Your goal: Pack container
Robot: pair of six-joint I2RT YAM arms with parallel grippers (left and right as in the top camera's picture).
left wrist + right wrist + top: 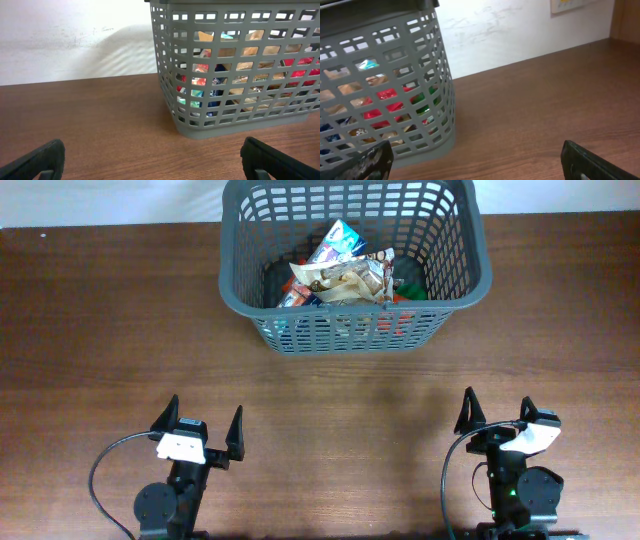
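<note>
Where basket (235, 129) stands, brown wooden table (110, 330) — white wall (75, 40) behind

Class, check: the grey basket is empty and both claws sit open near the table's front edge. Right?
No. The overhead view shows snack packets piled in the basket. The left claw and right claw do sit open near the front edge.

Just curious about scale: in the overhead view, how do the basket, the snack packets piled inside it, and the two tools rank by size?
1. basket
2. snack packets, as a pile
3. left tool and right tool: they look alike, so a tie
</note>
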